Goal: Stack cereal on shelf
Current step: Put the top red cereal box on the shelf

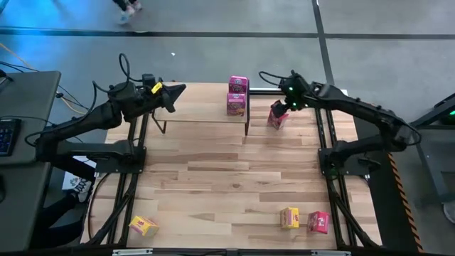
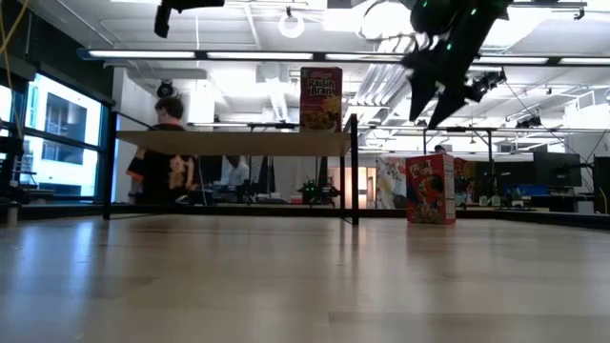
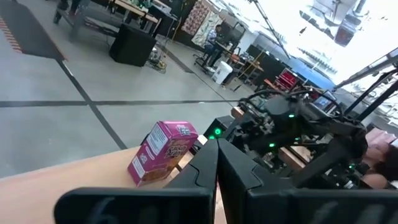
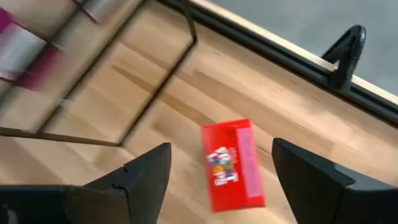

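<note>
The shelf (image 1: 199, 117) occupies the upper centre of the high view, with its light plank top on thin black legs. Two pink cereal boxes (image 1: 237, 96) stand on its right end, one close behind the other. In the low view only the front one (image 2: 321, 99) is visible, upright on the plank.

A red cereal box (image 1: 277, 116) stands upright on the tabletop (image 1: 234, 178), just beside the right end of the shelf. In the low view it (image 2: 431, 189) appears right of the shelf leg; in the right wrist view it (image 4: 231, 163) lies between the two dark fingers.

The right tool (image 1: 284, 99) hangs directly above this box. Its fingers are spread wide and are clear of the box; the low view shows the tool (image 2: 440, 100) well above the box top.

The left tool (image 1: 174, 96) sits above the left end of the shelf, upper left of centre, with its fingers pressed together and holding nothing.

Along the bottom edge of the high view, a yellow box (image 1: 143, 226) lies at lower left. A second yellow box (image 1: 289, 217) and a pink box (image 1: 318, 222) stand side by side at lower right.
</note>
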Controlling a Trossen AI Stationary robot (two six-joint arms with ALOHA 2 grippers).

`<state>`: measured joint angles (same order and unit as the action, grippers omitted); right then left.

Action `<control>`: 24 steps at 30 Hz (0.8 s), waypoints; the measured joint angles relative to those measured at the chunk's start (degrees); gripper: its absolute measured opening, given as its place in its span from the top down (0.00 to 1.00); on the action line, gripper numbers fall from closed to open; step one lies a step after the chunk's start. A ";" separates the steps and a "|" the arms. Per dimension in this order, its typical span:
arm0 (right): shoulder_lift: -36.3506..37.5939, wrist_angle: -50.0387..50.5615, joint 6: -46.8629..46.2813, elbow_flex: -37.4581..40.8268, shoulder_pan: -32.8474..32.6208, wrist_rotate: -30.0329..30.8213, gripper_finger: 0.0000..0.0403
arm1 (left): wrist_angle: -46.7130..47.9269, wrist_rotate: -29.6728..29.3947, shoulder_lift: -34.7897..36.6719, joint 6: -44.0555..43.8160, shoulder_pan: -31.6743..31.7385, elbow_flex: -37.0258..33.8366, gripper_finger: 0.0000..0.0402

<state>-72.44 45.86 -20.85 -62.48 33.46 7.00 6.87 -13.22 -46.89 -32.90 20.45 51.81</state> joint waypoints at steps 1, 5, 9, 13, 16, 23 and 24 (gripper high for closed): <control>-1.19 0.19 0.68 0.00 0.44 0.56 0.31 | -0.01 0.35 -0.11 -0.07 0.00 0.00 1.00; -4.84 0.29 2.86 0.00 1.59 1.34 0.28 | -0.02 0.78 -0.56 -1.39 0.00 0.00 1.00; -8.10 0.50 3.48 0.00 1.63 2.63 0.28 | -0.14 0.93 -0.91 -1.95 0.00 0.00 1.00; -10.78 0.61 3.39 0.00 1.61 1.90 0.28 | -0.10 1.10 -1.21 -2.88 0.00 0.00 1.00; -12.46 0.50 4.24 0.00 1.61 1.75 0.28 | -0.14 1.10 -1.20 -2.88 0.00 0.00 1.00; -16.08 0.67 4.84 0.00 1.78 0.30 0.28 | -0.17 1.10 -1.20 -2.54 0.00 0.00 1.00; -16.70 0.70 4.86 0.00 1.78 -0.51 0.28 | -0.15 1.10 -1.20 -2.40 0.00 0.00 1.00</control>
<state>-89.14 46.57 -15.99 -62.48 35.24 6.49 6.72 -12.12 -48.10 -35.29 20.45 51.81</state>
